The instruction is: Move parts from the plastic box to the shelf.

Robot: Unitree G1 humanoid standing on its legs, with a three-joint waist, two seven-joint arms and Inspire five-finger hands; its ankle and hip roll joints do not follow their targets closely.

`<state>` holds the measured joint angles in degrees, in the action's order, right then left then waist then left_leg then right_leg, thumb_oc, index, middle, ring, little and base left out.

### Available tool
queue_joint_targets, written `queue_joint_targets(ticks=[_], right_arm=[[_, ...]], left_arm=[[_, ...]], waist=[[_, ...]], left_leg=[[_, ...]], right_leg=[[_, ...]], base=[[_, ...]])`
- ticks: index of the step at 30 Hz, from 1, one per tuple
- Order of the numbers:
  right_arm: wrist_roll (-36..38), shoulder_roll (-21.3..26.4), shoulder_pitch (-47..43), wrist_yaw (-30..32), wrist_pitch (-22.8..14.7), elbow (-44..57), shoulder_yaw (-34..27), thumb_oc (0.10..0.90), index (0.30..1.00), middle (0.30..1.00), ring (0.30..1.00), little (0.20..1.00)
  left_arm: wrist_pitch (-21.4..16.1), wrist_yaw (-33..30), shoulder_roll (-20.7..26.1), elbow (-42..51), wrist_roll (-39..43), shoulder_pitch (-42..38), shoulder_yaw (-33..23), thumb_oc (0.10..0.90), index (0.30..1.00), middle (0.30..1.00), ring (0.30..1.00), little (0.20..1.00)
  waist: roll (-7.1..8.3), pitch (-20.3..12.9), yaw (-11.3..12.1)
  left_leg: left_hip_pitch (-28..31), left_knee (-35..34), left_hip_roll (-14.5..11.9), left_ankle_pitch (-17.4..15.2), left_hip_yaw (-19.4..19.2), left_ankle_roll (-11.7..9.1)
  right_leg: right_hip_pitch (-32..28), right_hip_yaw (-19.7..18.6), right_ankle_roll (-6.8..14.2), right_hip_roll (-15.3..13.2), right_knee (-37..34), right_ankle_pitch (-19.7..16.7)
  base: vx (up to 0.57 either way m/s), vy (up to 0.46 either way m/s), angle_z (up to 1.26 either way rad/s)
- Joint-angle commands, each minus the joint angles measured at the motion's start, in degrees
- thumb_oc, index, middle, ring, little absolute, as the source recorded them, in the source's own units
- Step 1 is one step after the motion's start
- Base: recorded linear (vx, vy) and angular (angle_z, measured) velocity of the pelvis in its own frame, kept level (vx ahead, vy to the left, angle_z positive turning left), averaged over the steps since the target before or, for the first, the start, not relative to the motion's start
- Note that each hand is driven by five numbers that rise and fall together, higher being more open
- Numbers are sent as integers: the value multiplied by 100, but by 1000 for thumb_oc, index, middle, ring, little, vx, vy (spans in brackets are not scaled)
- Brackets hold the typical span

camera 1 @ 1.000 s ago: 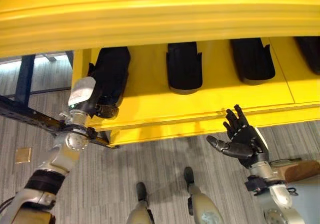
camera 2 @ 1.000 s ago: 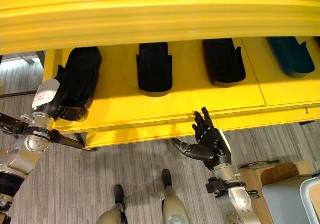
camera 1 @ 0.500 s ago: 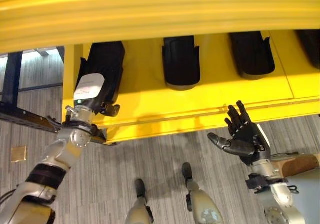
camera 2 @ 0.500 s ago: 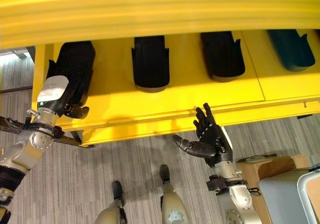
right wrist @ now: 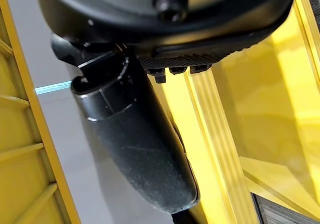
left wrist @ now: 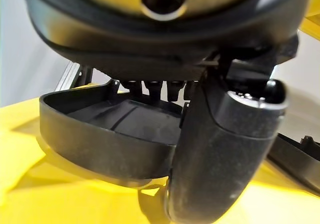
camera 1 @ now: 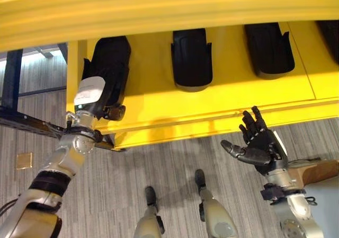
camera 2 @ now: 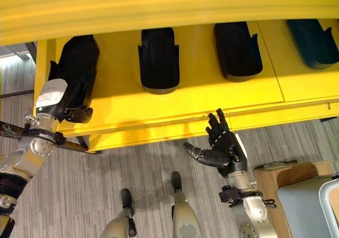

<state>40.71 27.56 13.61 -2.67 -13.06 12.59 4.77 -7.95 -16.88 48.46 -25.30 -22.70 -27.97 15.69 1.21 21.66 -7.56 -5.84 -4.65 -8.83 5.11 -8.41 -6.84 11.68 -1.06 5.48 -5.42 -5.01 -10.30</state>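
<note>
A black moulded part (camera 1: 111, 63) lies at the left end of the yellow shelf (camera 1: 159, 108). My left hand (camera 1: 90, 96) is at the part's near end. In the left wrist view its thumb (left wrist: 220, 154) lies against the outside of the part's wall (left wrist: 100, 144) and its fingers reach over the rim inside, but it is not shut on the part. My right hand (camera 1: 259, 148) hovers below the shelf's front edge, open, fingers spread and nothing in it. In the right wrist view its thumb (right wrist: 135, 134) stands straight beside the shelf edge.
Two more black parts (camera 1: 192, 58) (camera 1: 269, 50) and a darker teal one (camera 2: 312, 39) lie in a row on the shelf. An upper yellow board (camera 1: 159, 10) overhangs. A dark frame beam (camera 1: 26, 122) runs at the left. A wooden block (camera 2: 275, 177) and grey container (camera 2: 304, 206) sit lower right.
The view has shifted a little. My left hand stays at the leftmost part's near end, having edged slightly along it. The right hand holds the same open pose.
</note>
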Motion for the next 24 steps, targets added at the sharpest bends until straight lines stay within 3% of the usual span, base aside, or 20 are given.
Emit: queue_joint_targets(ticks=[1, 10, 24], right_arm=[[143, 206, -116, -72, -569, 637, -343, 900, 1000, 1000, 1000, 1000], [88, 125, -154, 14, -463, 678, -346, 900, 1000, 1000, 1000, 1000], [71, 59, -229, 105, -347, 683, -295, 900, 1000, 1000, 1000, 1000]], left_arm=[[255, -168, -59, -766, 384, -444, -336, 900, 1000, 1000, 1000, 1000], [310, -5, -816, -948, 1568, -368, -640, 900, 1000, 1000, 1000, 1000], [397, 90, -1431, -720, 2140, -221, -667, 900, 1000, 1000, 1000, 1000]], waist=[[273, -238, -126], [310, -232, -144], [332, -198, -140]], left_leg=[[-380, 773, -207, -246, 76, 17], [-411, 823, -193, -277, 88, 36], [-472, 893, -186, -302, 132, 50]], right_leg=[[-247, 63, 130, -292, 422, 747], [-232, 40, 99, -287, 435, 753], [-187, 25, 63, -289, 489, 763]], base=[[0, 0, 0], [0, 0, 0], [0, 0, 0]])
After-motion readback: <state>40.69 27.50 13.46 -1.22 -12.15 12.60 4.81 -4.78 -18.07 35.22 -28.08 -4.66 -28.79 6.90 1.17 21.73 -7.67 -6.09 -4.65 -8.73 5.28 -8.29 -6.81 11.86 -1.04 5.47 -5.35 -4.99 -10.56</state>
